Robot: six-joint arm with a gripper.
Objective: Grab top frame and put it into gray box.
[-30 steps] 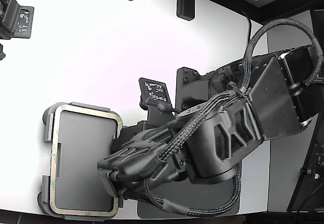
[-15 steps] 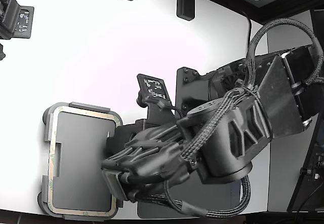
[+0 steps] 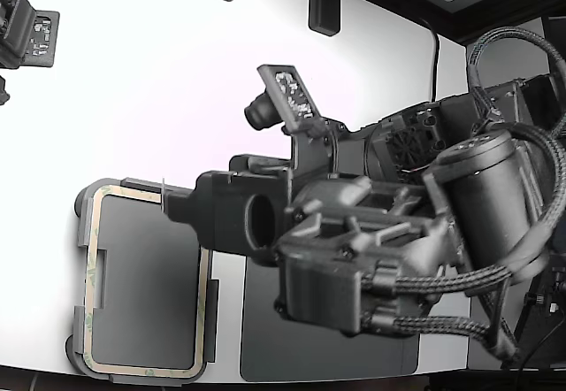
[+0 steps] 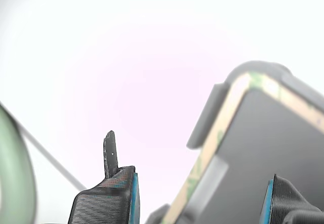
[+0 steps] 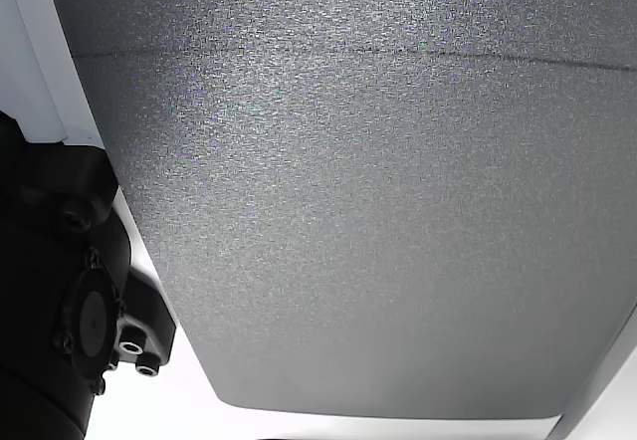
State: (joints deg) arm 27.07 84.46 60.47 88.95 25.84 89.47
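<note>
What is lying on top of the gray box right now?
The top frame lies flat along the rim of the gray box, its open centre showing the dark floor inside. The arm covers part of the frame's edge on the exterior view's right. The hand holds nothing.

The cream top frame (image 3: 146,280) lies flat, seated in the gray box (image 3: 82,232).

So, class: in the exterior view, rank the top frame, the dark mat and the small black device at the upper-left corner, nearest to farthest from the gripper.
1. Top frame, lying in the gray box, just below the gripper tip.
2. Dark mat, toward the view's lower middle.
3. Black device, far upper-left corner.
</note>
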